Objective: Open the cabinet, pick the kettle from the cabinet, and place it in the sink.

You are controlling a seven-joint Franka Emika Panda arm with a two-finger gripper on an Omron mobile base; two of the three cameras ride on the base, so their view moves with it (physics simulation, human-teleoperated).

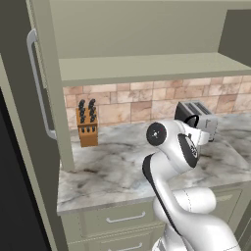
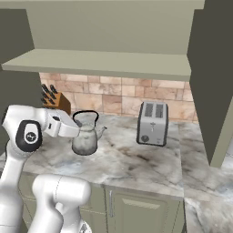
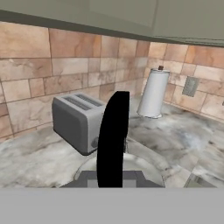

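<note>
Claw [image 2: 80, 131] shut on kettle [image 2: 85, 140] handle, kettle upright, spout pointing twd toaster [image 2: 153, 124].

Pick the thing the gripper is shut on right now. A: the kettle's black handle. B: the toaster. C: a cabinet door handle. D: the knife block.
A: the gripper sits at the kettle, and the hand view shows the kettle's black handle rising right between the fingertips.
</note>
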